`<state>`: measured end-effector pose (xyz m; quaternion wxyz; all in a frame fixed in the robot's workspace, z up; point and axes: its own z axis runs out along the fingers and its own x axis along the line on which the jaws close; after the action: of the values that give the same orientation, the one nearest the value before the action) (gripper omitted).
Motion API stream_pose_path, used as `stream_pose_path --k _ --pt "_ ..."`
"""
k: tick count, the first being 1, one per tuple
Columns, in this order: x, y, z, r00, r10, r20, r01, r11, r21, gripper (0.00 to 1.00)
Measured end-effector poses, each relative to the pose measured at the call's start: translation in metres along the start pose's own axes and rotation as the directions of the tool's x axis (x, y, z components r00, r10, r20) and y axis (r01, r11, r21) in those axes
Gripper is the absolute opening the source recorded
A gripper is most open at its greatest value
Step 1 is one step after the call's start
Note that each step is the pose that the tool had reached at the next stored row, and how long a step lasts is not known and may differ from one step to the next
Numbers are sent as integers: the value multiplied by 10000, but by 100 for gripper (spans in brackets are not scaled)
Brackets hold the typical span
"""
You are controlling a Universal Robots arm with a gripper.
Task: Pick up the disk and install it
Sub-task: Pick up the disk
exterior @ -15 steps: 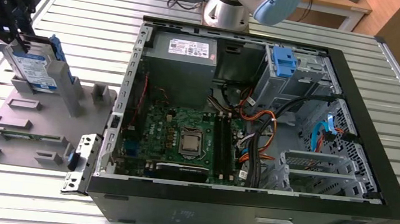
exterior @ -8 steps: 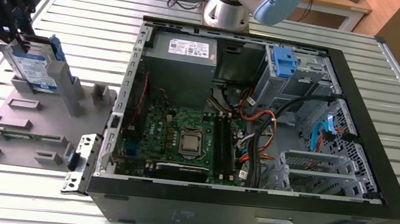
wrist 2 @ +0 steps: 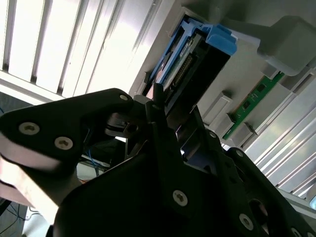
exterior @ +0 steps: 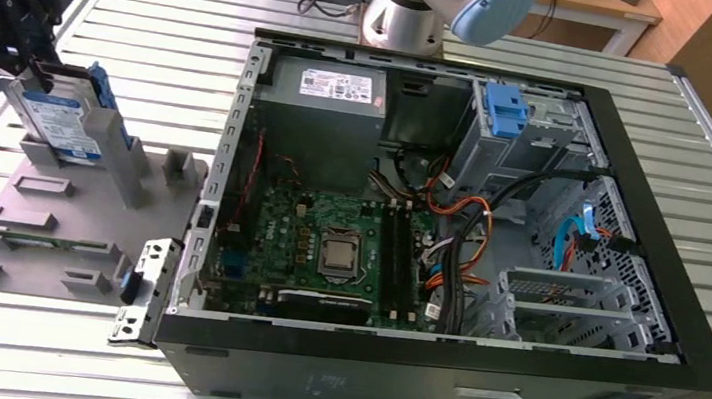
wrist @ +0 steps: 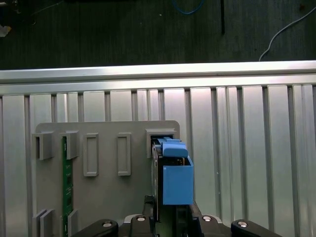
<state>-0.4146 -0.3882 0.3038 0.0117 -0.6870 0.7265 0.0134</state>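
Slatted aluminium forms the table (exterior: pixel 189 9), which carries the open computer case (exterior: pixel 444 371) and, at the exterior view's left, a grey fixture plate (exterior: pixel 44 224). Beyond the table edge I see dark floor with loose cables (wrist: pixel 187 6). The disk (exterior: pixel 59 120) stands on edge in a slot of the plate, well apart from the case; I judge this presents its upper end for grasping. The gripper (exterior: pixel 37 73) sits on that end, fingers narrow and closed on the disk.

Disk (exterior: pixel 62 131) upright on fixture plate (exterior: pixel 59 216), exterior view's left of computer case (exterior: pixel 375 383).
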Motion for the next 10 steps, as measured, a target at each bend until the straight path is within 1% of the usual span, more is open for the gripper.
stream_pose_path --k 4,10 --pt "0 0 -1 10000 0 0 0 10000 1 35" --pt "-1 0 -25 10000 0 -3 0 10000 -4 35"
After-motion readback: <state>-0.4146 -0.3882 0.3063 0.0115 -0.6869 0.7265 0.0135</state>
